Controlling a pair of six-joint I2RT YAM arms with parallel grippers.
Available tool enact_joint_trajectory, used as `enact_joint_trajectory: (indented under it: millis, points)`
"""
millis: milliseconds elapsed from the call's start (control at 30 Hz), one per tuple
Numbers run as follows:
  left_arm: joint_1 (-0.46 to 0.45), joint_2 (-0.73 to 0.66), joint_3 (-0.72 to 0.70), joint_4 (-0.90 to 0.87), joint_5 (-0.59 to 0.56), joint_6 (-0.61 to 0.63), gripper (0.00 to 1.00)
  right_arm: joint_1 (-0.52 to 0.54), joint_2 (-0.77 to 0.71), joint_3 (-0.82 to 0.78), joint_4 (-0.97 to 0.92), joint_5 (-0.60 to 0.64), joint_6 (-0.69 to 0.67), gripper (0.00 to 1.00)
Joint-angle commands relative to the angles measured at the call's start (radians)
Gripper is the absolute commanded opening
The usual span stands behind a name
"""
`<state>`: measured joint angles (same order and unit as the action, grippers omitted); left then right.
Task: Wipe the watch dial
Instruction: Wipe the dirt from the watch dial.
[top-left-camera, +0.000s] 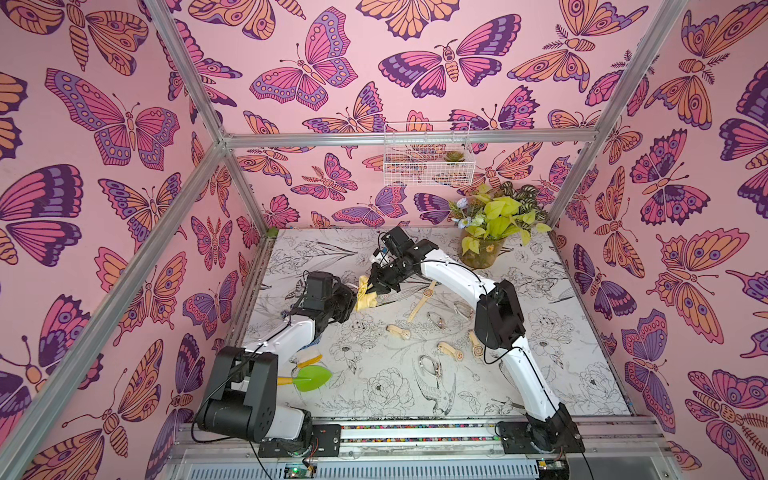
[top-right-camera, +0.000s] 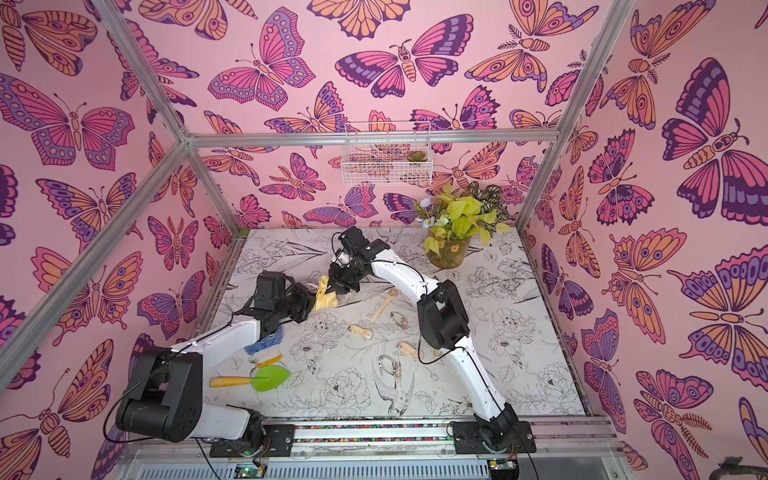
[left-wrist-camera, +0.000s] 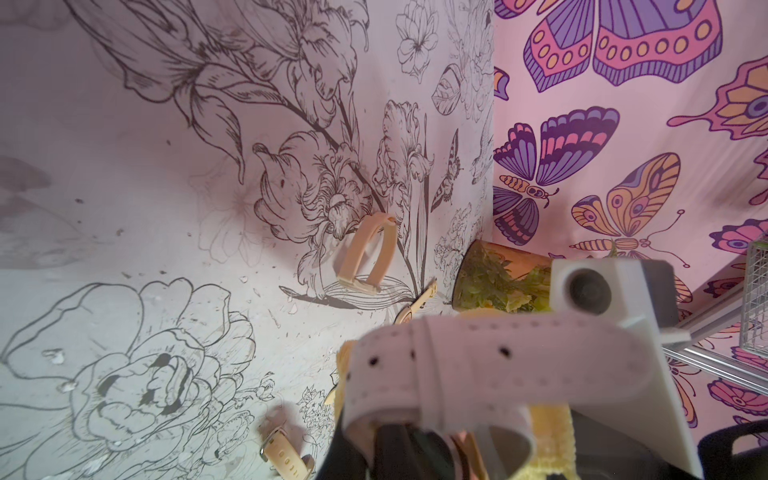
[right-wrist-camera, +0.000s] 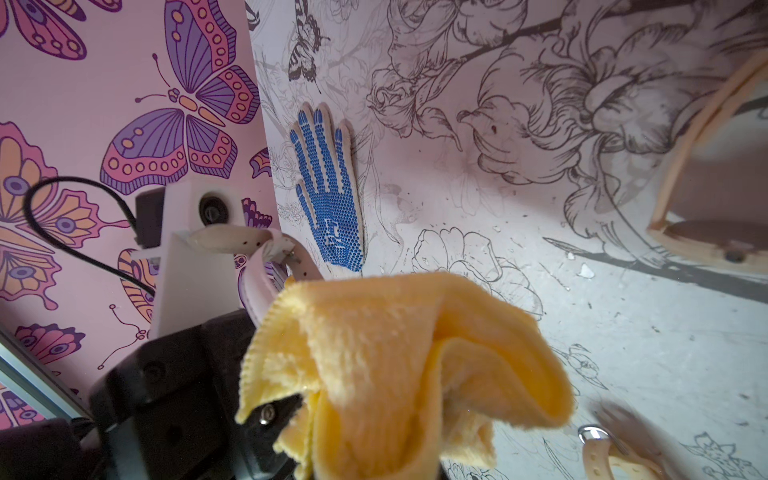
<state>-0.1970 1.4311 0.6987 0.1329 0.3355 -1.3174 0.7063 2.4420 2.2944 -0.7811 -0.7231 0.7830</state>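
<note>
My left gripper is shut on a watch with a pale pink strap, held above the table's back left. The strap also loops out beside the black left fingers as a pale band. My right gripper is shut on a folded yellow cloth, which is pressed against the left gripper's tip. The watch dial is hidden behind the cloth and strap.
Several tan and metal watches lie mid-table, among them a flat tan one, a looped tan one and a silver one. A blue-dotted glove and a green trowel lie front left. A potted plant stands at the back right, to the right of a wire basket.
</note>
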Motion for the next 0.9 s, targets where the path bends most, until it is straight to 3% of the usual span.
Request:
enact_joint_trajectory:
  millis: [0, 267, 500, 867]
  points:
    - [-0.055, -0.03, -0.043, -0.007, 0.153, 0.016, 0.0, -0.014, 0.027, 0.101, 0.113, -0.01, 0.027, 0.0]
    - [-0.037, -0.069, -0.08, -0.018, 0.156, 0.015, 0.0, -0.104, -0.013, 0.09, 0.142, -0.015, 0.058, 0.0]
    - [-0.019, -0.066, -0.07, -0.033, 0.159, 0.015, 0.0, -0.191, -0.163, -0.164, 0.217, -0.006, 0.036, 0.0]
    - [-0.006, -0.041, -0.052, -0.081, 0.132, 0.002, 0.0, -0.206, -0.357, -0.514, 0.29, 0.005, -0.018, 0.0]
